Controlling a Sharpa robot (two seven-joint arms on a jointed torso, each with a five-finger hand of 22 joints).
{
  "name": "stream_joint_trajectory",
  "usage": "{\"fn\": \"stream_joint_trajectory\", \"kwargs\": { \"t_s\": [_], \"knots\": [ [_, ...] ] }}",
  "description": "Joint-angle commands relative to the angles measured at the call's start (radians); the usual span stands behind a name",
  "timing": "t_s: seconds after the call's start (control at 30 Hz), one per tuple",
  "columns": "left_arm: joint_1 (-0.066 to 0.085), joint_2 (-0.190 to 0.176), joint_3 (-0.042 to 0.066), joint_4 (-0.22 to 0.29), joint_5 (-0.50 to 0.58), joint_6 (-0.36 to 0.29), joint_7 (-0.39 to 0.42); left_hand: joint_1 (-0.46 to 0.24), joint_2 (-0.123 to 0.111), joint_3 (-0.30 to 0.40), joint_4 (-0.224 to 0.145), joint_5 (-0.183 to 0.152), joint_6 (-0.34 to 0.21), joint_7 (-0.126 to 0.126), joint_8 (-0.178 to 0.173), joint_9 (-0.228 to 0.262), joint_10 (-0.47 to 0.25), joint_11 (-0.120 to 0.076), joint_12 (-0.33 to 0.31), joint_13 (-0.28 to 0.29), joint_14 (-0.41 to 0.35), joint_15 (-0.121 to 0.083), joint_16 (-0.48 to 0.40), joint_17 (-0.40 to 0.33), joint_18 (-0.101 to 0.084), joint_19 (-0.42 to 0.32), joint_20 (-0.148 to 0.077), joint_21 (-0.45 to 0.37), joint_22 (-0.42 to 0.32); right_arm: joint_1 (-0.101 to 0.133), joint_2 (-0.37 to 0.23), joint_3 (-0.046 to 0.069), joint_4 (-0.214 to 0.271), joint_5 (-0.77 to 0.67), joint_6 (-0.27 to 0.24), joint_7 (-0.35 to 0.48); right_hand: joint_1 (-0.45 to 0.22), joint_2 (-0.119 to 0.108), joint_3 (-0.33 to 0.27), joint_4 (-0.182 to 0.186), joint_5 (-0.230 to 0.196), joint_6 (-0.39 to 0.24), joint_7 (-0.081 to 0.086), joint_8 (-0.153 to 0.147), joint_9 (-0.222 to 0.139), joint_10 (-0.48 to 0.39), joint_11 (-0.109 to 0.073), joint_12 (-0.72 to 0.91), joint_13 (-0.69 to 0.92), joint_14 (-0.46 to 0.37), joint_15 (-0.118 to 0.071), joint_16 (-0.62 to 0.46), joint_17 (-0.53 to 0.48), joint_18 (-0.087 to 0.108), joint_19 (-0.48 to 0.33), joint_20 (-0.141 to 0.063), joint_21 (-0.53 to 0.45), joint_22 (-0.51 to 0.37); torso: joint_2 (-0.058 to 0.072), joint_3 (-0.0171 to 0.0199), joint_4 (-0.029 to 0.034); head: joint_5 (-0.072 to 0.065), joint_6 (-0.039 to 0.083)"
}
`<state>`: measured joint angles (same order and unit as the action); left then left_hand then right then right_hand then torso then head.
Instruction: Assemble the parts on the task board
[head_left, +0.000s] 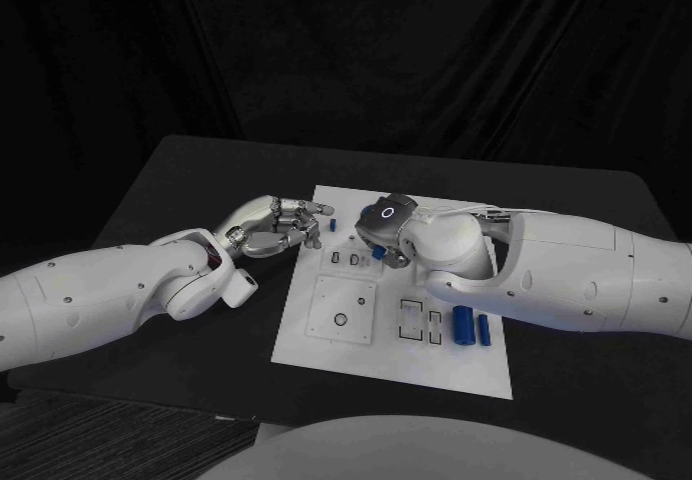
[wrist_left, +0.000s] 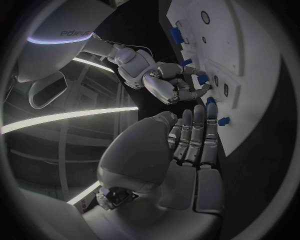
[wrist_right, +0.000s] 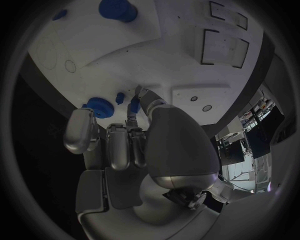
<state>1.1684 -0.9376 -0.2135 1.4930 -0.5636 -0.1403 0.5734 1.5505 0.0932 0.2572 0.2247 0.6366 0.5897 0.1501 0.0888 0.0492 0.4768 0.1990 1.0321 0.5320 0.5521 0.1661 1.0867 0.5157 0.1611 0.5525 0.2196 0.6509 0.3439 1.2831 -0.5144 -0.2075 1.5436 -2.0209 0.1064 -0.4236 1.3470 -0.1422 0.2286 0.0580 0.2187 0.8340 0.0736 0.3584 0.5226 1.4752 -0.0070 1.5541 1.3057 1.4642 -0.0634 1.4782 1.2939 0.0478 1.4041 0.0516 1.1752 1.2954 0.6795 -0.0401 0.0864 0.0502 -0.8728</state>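
Right robot hand (head_left: 387, 238) curls down on the task board (head_left: 361, 345), pinching a blue part (wrist_right: 134, 105); left robot hand (head_left: 277, 226) hovers spread beside it.

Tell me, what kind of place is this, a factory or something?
More likely a robotics lab or test room. A black table backed by dark curtains holds a white task board with small blue parts. The left hand and right hand work over the board.
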Motion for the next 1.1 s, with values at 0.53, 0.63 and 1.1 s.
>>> {"fn": "stream_joint_trajectory", "kwargs": {
  "t_s": [0.53,0.63,1.1],
  "knots": [
    [-0.003,0.003,0.001,0.0,0.007,0.015,0.008,-0.016,-0.006,0.028,-0.007,0.014,0.005,-0.003,-0.012,0.011,-0.005,0.007,-0.017,0.018,-0.008,-0.002,-0.017,-0.009,-0.038,-0.008,-0.003,0.013,0.017,-0.003,0.001,0.0,0.004,-0.012,-0.015,-0.031,-0.059,0.008,-0.062,0.031,-0.06,-0.015,0.0,0.029,0.047,0.096,-0.001,0.017,0.265,0.058,0.0,-0.012,0.179,0.038,0.0,-0.003,-0.021,0.162,0.0,-0.0002,-0.0005,0.003,0.0],
    [-0.003,0.003,0.001,0.0,0.007,0.016,0.007,-0.016,-0.006,0.028,-0.007,0.014,0.005,-0.003,-0.012,0.011,-0.005,0.007,-0.017,0.018,-0.008,-0.002,-0.017,-0.009,-0.038,-0.008,-0.003,0.013,0.017,-0.003,0.001,0.0,0.004,-0.012,-0.015,-0.032,-0.059,0.008,-0.062,0.031,-0.061,-0.015,0.0,0.029,0.048,0.096,-0.001,0.017,0.265,0.058,0.0,-0.013,0.178,0.038,0.0,-0.003,-0.022,0.162,0.0,0.0,-0.0007,0.003,0.0],
    [-0.003,0.002,0.001,0.0,0.007,0.017,0.006,-0.016,-0.006,0.029,-0.008,0.014,0.005,-0.003,-0.012,0.011,-0.005,0.007,-0.017,0.018,-0.008,-0.002,-0.018,-0.009,-0.038,-0.008,-0.003,0.013,0.018,-0.003,-0.004,0.0,0.004,-0.012,-0.026,-0.03,-0.059,0.006,-0.067,0.036,-0.07,-0.044,0.002,0.012,0.049,0.092,0.0,0.014,0.263,0.056,0.001,-0.016,0.176,0.039,-0.002,-0.003,-0.029,0.16,0.0,-0.0001,-0.0003,0.004,0.0]
  ]
}}
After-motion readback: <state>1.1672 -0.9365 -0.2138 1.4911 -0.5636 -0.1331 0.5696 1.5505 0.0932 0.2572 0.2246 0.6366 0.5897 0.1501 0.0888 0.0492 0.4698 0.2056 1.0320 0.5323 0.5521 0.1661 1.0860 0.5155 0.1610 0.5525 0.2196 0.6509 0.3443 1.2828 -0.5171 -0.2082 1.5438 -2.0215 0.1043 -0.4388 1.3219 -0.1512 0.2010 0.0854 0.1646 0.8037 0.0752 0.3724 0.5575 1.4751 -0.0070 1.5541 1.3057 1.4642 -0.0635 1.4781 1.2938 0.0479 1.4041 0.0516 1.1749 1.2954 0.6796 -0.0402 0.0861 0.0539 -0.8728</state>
